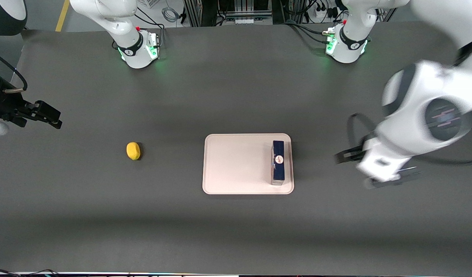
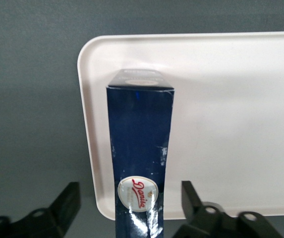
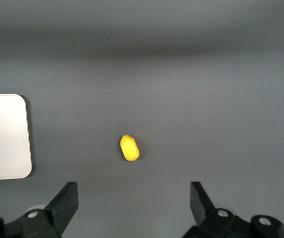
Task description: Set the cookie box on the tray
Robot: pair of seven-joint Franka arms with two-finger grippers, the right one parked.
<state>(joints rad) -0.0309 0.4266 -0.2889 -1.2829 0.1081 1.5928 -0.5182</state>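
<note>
**Navy box on tray, release step**

Navy box (image 1: 278,162) stands on edge on the tray (image 1: 236,163), at the rim nearest my arm, long axis running toward the front camera. My gripper (image 1: 376,169) is off the tray, fingers (image 2: 62,206) apart, holding nothing. Next I'd judge: just pull clear.

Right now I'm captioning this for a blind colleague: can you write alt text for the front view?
A navy cookie box stands on a pale tray, along the edge nearest the working arm. The open pincer hangs beside the tray, clear of the box. A small yellow object lies toward the parked arm's end.
</note>
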